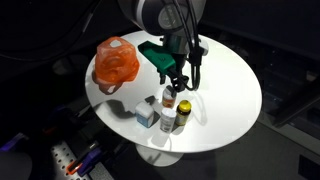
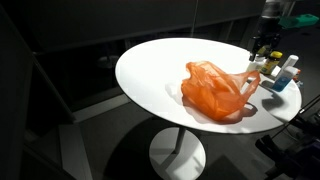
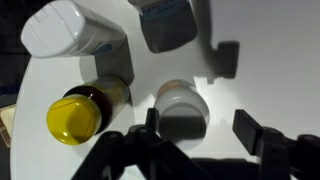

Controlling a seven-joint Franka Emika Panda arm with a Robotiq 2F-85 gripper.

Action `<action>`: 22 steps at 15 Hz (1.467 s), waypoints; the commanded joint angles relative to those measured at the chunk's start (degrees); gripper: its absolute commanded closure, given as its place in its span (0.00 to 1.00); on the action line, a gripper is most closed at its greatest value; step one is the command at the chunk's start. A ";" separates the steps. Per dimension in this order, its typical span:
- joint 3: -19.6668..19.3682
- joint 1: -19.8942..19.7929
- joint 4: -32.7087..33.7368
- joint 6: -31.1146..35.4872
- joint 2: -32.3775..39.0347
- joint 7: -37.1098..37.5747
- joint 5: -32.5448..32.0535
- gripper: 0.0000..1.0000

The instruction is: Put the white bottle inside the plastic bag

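Observation:
The small white bottle [image 3: 181, 101] stands upright on the round white table [image 1: 225, 85], seen from above in the wrist view. It also shows in an exterior view [image 1: 168, 100]. My gripper [image 3: 200, 127] is open just above it, with one finger close to the bottle's side and the other well apart. In both exterior views the gripper [image 1: 181, 82] [image 2: 262, 52] hangs over the group of bottles. The orange plastic bag [image 1: 115, 62] [image 2: 215, 90] lies crumpled on the table, away from the bottles.
A brown bottle with a yellow cap [image 3: 80, 115] [image 1: 183, 109] stands right beside the white bottle. A larger white container [image 3: 72, 30] and a white and blue box [image 1: 147, 114] are close by. A green object [image 1: 155, 55] is mounted on my wrist. The table edge is near the bottles.

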 commanded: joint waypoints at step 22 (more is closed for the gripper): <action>7.34 10.81 4.52 -11.92 -10.50 2.10 -6.50 0.81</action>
